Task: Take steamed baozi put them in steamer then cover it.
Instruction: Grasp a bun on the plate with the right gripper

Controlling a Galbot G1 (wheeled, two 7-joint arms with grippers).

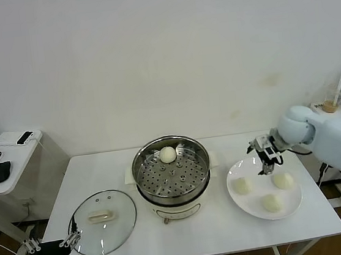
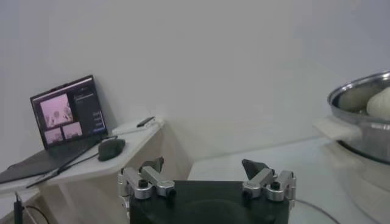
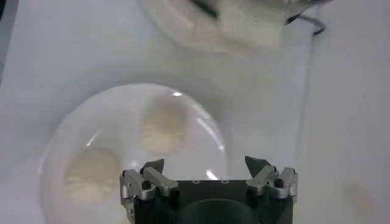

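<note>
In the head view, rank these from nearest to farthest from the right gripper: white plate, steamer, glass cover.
Measured from the open right gripper, which hovers over the plate's far edge:
1. White plate, directly below it, on the table's right side.
2. Steamer, mid-table, to the gripper's left.
3. Glass cover, lying flat near the table's front left corner, close to the left gripper.

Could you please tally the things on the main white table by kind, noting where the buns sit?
Steamed baozi: 4, one in the steamer, three on the plate
Steamer: 1
Glass cover: 1, lying on the table
White plate: 1
Total: 7
</note>
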